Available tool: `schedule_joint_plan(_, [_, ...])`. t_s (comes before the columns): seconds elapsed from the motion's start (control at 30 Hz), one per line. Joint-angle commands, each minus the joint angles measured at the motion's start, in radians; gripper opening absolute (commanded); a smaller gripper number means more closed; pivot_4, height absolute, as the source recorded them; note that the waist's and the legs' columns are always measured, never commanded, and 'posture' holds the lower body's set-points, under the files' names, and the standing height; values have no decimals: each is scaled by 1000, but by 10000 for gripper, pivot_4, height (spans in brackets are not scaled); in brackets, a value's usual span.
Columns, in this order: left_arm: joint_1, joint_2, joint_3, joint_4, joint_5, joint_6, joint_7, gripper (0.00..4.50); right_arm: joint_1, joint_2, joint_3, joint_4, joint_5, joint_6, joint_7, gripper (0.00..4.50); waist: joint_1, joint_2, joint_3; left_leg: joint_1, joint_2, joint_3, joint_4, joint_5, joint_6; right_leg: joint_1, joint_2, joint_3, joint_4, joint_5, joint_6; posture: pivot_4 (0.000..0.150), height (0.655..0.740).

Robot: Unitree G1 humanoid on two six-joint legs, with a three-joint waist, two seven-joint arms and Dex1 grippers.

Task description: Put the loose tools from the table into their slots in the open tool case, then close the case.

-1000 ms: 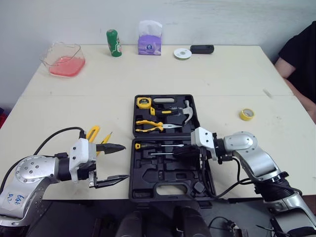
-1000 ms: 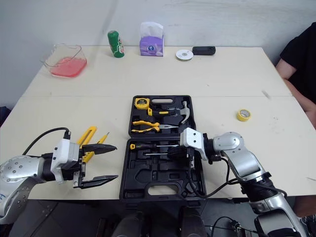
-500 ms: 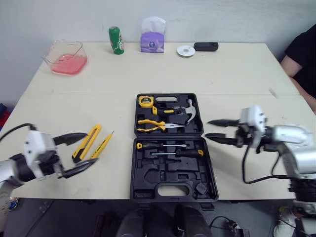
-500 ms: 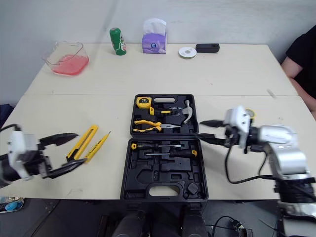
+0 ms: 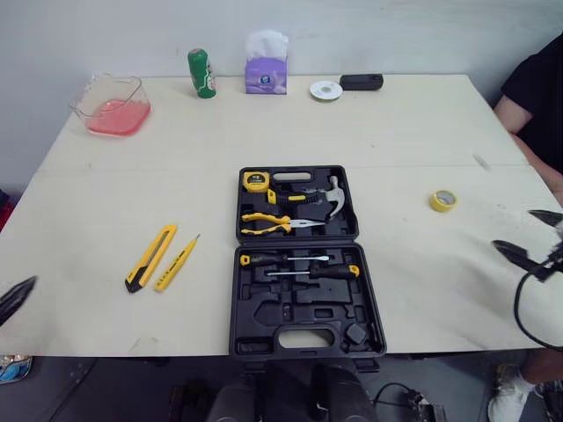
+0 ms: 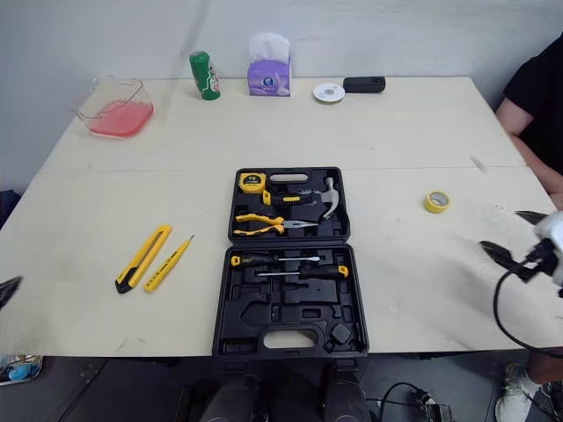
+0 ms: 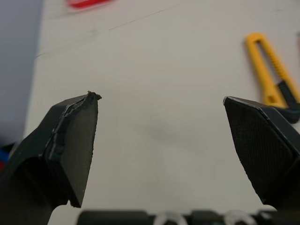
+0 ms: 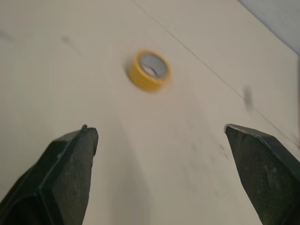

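**Both grippers spread wide at the table's sides; loose tools lie beside the open case**

The left gripper (image 7: 160, 98) hangs with its fingers far apart over bare table (image 5: 396, 132) near the left edge, holding nothing. The yellow utility knife (image 5: 150, 258) lies ahead of it, and a thin yellow tool (image 5: 177, 263) lies just beside the knife, between it and the tool case (image 5: 290, 312).

The right gripper (image 8: 159, 127) is spread as wide and empty at the table's right side, with the yellow tape roll (image 5: 442, 200) lying flat ahead of it.

The case lies open at the middle of the near edge. Its far half holds a tape measure (image 5: 256, 182), a hammer (image 5: 327, 195) and pliers (image 5: 268, 223). Two screwdrivers (image 5: 290, 264) lie in its near half.
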Motion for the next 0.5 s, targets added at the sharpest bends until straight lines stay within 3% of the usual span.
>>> schedule_joint_plan(0.03, [12,13,49,63,7,-57,31,45000,-10,-34,-16,97,-15,-71,-31,44715,-5,0,0,0,0,0,0,0,0,0,0,0,0,0,0,1500,7400])
schedule_joint_plan(0.17, [25,24,26,59,3,-75,2,45000,-34,-25,0,143,-10,-112,-8,44715,-10,0,0,0,0,0,0,-1,0,0,-1,1,0,0,0,1500,7400])
schedule_joint_plan(0.3, [21,44,12,73,5,-94,-27,45000,-66,25,18,125,43,-112,121,44715,-14,1,0,1,2,0,0,-1,-1,-1,0,1,1,0,-1,1500,7400])
schedule_joint_plan(0.5, [-2,63,-34,6,-24,-30,-53,45000,-135,90,48,35,86,13,195,44715,-13,1,0,1,3,2,0,-2,-1,-1,1,2,2,-1,-1,1500,7400])
